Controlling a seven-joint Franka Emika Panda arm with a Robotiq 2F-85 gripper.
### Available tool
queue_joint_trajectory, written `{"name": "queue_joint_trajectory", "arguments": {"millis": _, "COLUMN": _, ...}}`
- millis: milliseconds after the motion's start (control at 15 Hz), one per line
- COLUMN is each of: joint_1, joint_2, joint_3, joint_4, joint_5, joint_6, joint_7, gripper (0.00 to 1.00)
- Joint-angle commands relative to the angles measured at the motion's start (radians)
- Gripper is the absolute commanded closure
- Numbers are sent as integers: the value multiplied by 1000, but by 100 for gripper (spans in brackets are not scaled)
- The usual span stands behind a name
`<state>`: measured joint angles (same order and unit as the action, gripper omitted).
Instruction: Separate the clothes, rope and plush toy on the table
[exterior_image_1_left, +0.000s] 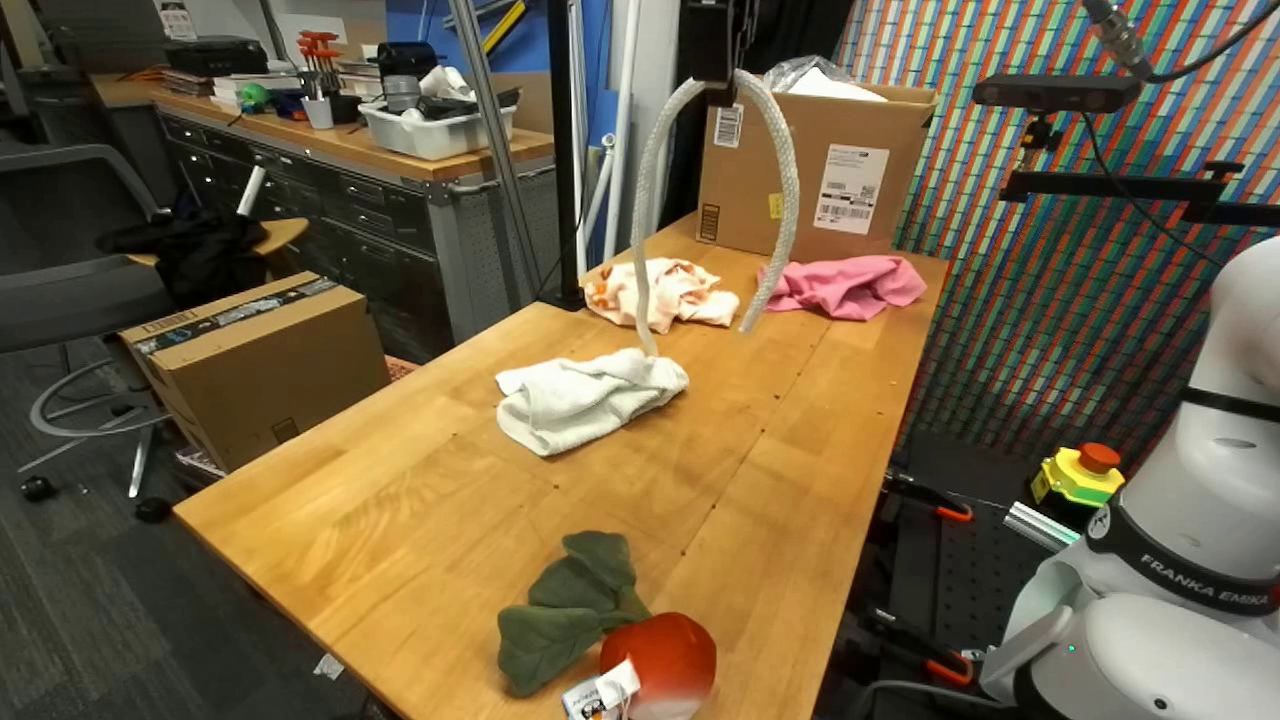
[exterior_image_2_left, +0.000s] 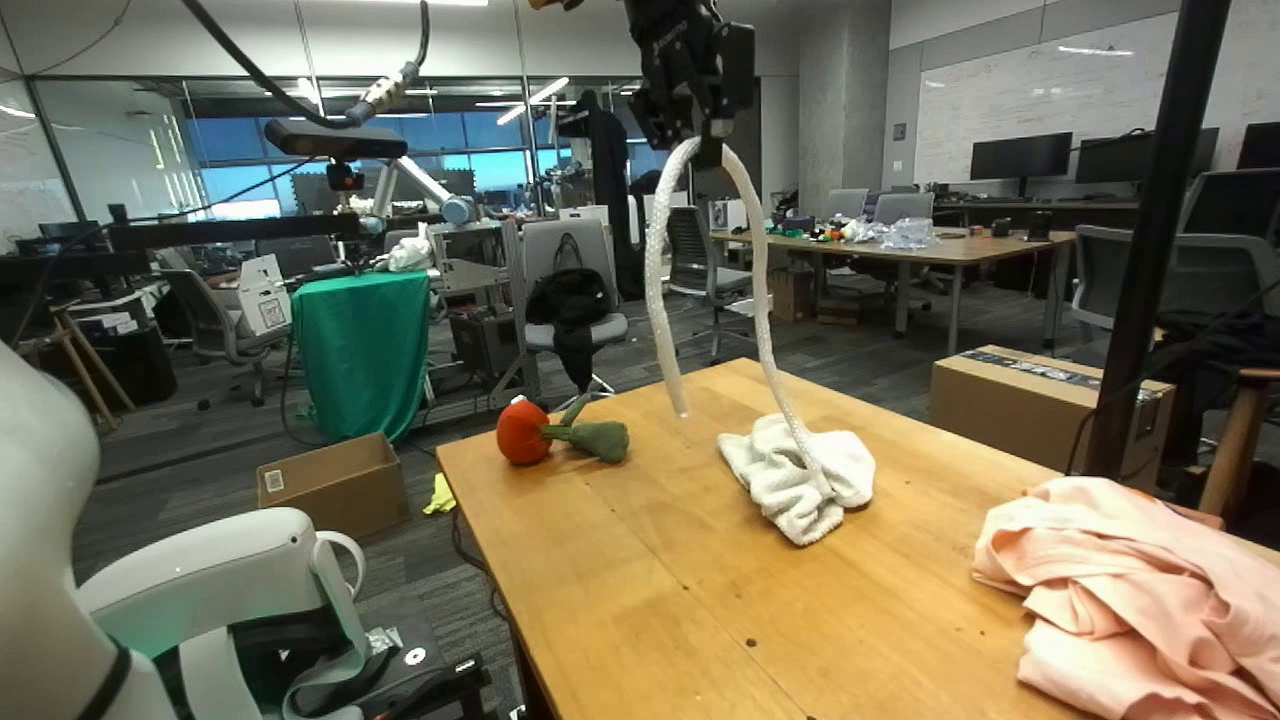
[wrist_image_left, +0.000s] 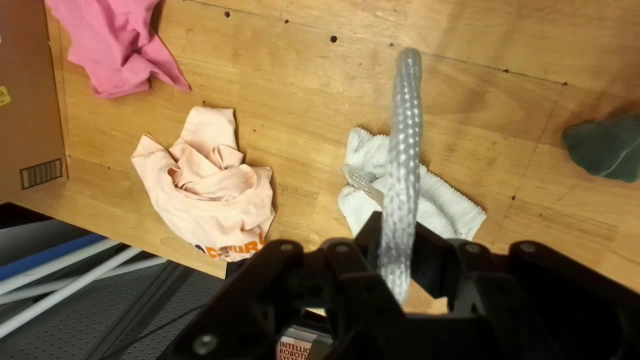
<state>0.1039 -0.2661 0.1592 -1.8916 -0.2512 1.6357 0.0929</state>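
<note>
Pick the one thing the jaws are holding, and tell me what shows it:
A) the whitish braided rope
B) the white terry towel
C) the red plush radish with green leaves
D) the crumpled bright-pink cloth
A: both exterior views show the whitish braided rope pinched between the jaws at its upper bend, with its two lengths hanging down on either side.

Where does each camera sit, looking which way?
Wrist view: behind the visible gripper, facing down at the table.
In an exterior view: near the plush toy, facing the pink cloth; arm at right edge.
In an exterior view: near the peach cloth, facing the plush toy; arm at left edge.
Both exterior views share gripper and rope.
</note>
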Motion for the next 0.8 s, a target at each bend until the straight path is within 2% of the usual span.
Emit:
{"name": "queue_joint_trajectory", "arguments": {"millis": 0, "joint_1": 7, "joint_2": -29, "joint_3": 26, "joint_4": 32, "joint_5": -19, "joint_6": -52, "joint_7": 44, "gripper": 91}}
{"name": "queue_joint_trajectory", "arguments": {"millis": 733, "joint_1": 29, "joint_2": -92, "joint_3": 86, "joint_4": 86, "joint_5": 5, "joint_6": -137, "joint_7": 94, "gripper": 91}}
